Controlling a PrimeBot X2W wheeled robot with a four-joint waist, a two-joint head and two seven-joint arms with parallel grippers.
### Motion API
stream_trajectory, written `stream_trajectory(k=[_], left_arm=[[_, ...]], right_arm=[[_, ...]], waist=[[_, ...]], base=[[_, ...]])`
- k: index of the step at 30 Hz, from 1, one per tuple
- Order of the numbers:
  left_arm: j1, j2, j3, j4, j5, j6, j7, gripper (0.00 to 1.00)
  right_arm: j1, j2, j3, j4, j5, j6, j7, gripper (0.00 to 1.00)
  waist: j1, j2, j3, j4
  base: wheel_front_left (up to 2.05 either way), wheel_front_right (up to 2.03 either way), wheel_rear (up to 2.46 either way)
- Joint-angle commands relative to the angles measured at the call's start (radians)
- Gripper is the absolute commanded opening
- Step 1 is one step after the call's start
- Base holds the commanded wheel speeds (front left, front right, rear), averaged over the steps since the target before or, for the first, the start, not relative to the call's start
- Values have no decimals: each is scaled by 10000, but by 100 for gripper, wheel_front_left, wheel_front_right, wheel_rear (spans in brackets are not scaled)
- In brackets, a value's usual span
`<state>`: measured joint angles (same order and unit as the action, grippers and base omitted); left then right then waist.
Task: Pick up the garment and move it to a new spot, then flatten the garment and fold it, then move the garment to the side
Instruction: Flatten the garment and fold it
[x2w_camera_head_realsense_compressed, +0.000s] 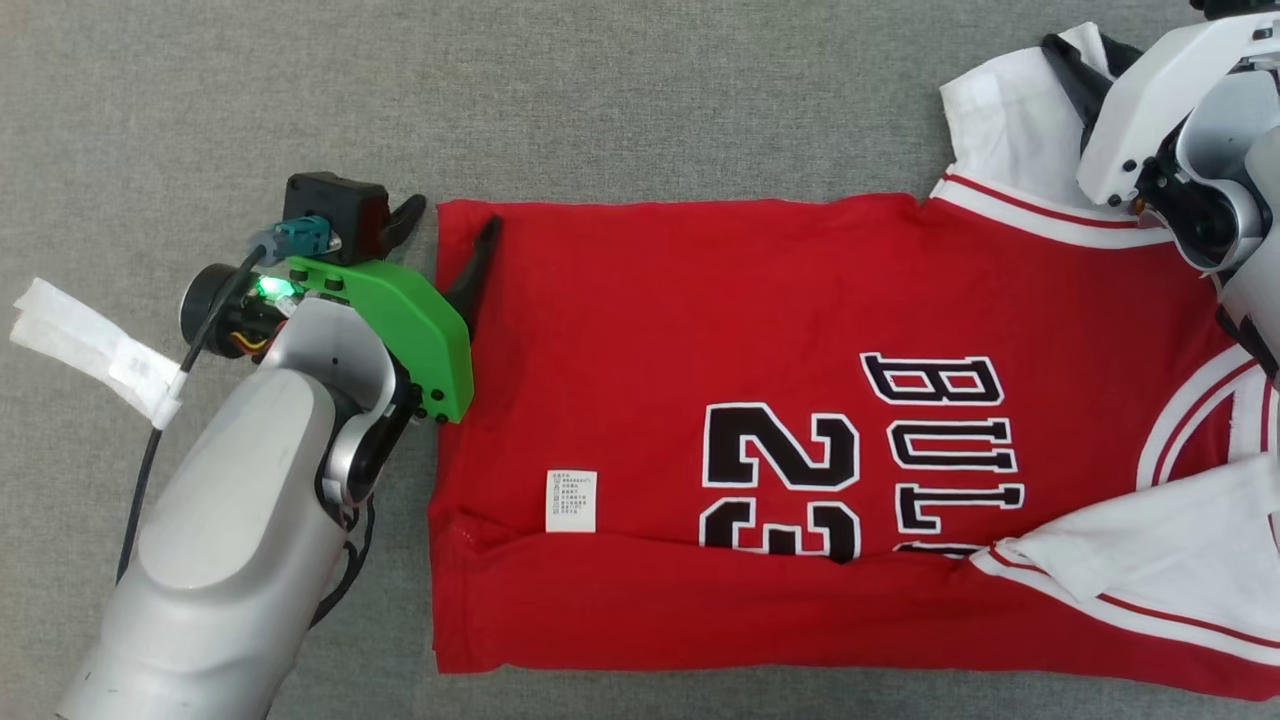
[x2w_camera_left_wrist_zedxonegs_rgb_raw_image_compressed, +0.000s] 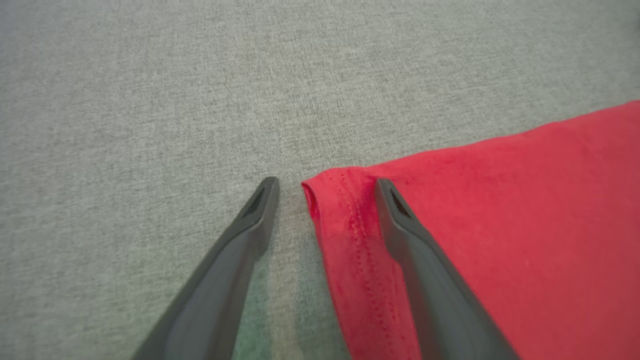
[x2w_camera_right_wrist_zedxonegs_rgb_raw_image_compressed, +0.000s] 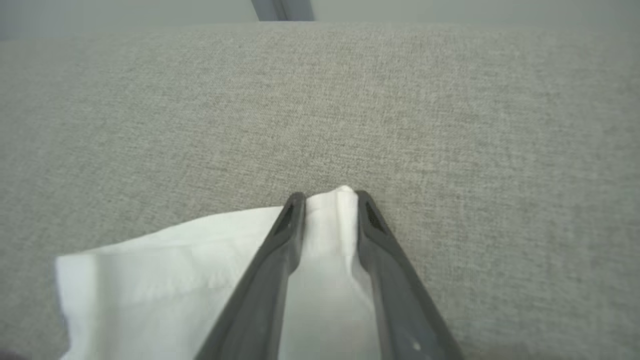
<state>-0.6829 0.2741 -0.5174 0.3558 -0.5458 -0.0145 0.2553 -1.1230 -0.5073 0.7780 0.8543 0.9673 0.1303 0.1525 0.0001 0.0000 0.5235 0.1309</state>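
The garment (x2w_camera_head_realsense_compressed: 650, 350) is a red jersey with white sleeves and black "23" lettering, spread on a grey fabric surface with its hem to the left. My left gripper (x2w_camera_head_realsense_compressed: 453, 215) is open at the far hem corner. In the left wrist view the left gripper (x2w_camera_left_wrist_zedxonegs_rgb_raw_image_compressed: 326, 184) straddles that corner of the garment (x2w_camera_left_wrist_zedxonegs_rgb_raw_image_compressed: 525, 225), one finger on the red cloth and one on the bare surface. My right gripper (x2w_camera_head_realsense_compressed: 1080, 45) is over the far white sleeve (x2w_camera_head_realsense_compressed: 1010, 120). In the right wrist view the right gripper (x2w_camera_right_wrist_zedxonegs_rgb_raw_image_compressed: 325, 195) is narrowed around a raised ridge of the sleeve (x2w_camera_right_wrist_zedxonegs_rgb_raw_image_compressed: 165, 270).
A white care label (x2w_camera_head_realsense_compressed: 571, 500) lies on the red cloth near the hem. A strip of white tape (x2w_camera_head_realsense_compressed: 80, 345) hangs from the left arm's cable. The grey surface (x2w_camera_head_realsense_compressed: 700, 100) stretches bare beyond the garment, and its far edge (x2w_camera_right_wrist_zedxonegs_rgb_raw_image_compressed: 320, 24) shows in the right wrist view.
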Motion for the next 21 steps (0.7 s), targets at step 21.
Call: stream_trajectory(k=[21], left_arm=[[-969, 605, -74, 1658, -983, -887, 1163, 0]], right_arm=[[-351, 224, 1034, 752, 717, 3, -2655, 0]], waist=[[-1, 0, -1153, -564]], base=[[0, 0, 0]])
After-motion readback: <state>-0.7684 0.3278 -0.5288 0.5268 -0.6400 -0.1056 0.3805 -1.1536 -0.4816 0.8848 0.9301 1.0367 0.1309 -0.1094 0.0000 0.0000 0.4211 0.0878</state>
